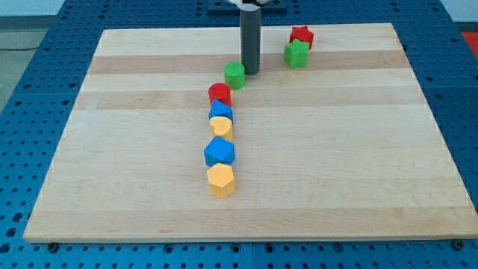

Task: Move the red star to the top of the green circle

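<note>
Overhead, pale wooden board (pixel 336 164) on blue pegboard table (pixel 45 60); no pincer visible, my tip (pixel 250 72) beside green circle (pixel 235 73).

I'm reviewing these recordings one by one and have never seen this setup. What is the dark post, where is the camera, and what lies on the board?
There is one picture, from a camera looking down on a wooden board; the camera is fixed. The dark post is the robot arm's rod; it has no hand and holds nothing, it only pushes blocks. My tip sits just right of the green circle. The red star lies near the view's top, touching a green star. Below the green circle run a red circle, a blue block, a yellow block, a blue block and a yellow hexagon.
</note>
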Controlling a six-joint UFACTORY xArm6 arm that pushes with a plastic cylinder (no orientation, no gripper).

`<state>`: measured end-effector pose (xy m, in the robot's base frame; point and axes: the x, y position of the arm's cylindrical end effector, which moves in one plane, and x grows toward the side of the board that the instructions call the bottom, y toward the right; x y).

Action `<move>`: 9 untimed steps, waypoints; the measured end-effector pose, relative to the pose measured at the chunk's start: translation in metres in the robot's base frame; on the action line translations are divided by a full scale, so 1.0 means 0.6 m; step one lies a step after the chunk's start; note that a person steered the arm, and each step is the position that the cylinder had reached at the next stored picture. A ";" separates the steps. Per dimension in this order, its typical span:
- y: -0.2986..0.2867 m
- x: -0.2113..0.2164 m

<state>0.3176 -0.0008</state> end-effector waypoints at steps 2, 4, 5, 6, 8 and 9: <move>-0.029 0.022; -0.026 0.033; 0.043 0.040; 0.141 0.041; 0.215 -0.039; 0.196 -0.052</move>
<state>0.2863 0.1165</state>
